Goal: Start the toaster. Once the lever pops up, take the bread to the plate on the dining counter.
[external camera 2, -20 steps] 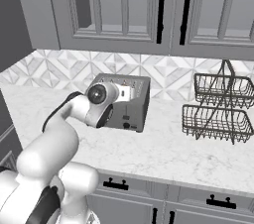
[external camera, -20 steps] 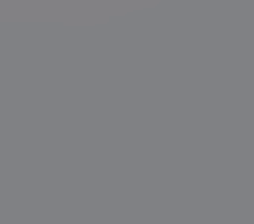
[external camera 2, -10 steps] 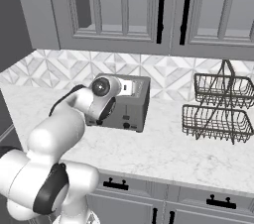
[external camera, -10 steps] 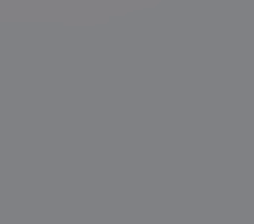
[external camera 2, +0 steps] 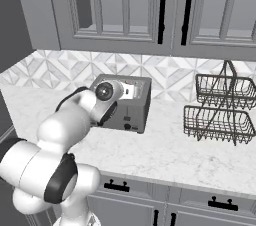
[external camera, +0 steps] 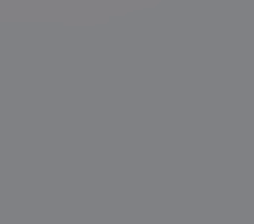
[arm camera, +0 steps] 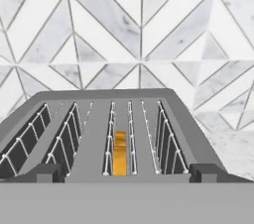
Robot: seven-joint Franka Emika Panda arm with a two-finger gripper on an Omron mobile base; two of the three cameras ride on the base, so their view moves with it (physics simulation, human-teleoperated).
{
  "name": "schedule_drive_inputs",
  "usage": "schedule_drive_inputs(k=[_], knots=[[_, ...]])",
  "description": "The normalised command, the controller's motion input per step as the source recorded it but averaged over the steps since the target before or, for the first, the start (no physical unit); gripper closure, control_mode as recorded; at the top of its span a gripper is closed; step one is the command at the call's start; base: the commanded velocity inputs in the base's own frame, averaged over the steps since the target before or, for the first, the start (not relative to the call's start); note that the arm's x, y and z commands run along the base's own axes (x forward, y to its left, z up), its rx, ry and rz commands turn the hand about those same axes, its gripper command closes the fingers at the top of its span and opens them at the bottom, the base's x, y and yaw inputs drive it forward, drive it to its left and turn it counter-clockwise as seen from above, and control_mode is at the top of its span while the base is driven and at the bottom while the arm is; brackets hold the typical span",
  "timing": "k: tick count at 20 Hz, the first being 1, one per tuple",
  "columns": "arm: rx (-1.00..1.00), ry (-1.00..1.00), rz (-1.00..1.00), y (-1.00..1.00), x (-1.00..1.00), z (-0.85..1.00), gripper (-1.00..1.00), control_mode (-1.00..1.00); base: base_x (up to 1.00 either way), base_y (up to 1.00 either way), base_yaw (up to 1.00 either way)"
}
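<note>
From the right base view, you see your arm reaching over the grey toaster (external camera 2: pixel 125 105) on the marble counter (external camera 2: pixel 165 152). In the hand view, your hand (arm camera: pixel 127 172) is released, fingers wide apart, with the bread (arm camera: pixel 119 152) sunk in the middle slot directly ahead.

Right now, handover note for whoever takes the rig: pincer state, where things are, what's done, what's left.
Pincer: open, holding nothing, poised over the near end of the toaster and looking along its slots.
Bread: upright in the middle slot, sunk low.
Toaster stands on the marble counter by the tiled wall, left of the wire basket rack.
Done: arm brought to the toaster.
Left: press the lever, wait for the pop, carry the bread to the plate.
</note>
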Motion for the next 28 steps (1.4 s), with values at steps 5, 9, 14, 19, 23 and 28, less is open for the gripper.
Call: schedule_drive_inputs(k=[5, 9, 14, 19, 23, 28], knots=[[0.00, 0.00, 0.00, 0.00, 0.13, -0.07, -1.00, -1.00, 0.00, 0.00, 0.00], [0.00, 0.01, 0.00, 0.00, 0.13, -0.14, -1.00, -1.00, 0.00, 0.00, 0.00], [0.00, 0.00, 0.00, 0.06, 0.18, -0.23, -1.00, -1.00, 0.00, 0.00, 0.00], [0.00, 0.00, 0.00, 0.04, 0.23, -0.23, -1.00, -1.00, 0.00, 0.00, 0.00], [0.00, 0.00, 0.00, 0.00, 0.25, -0.19, -1.00, -1.00, 0.00, 0.00, 0.00], [0.00, 0.00, 0.00, 0.00, 0.27, 0.00, -1.00, -1.00, 0.00, 0.00, 0.00]])
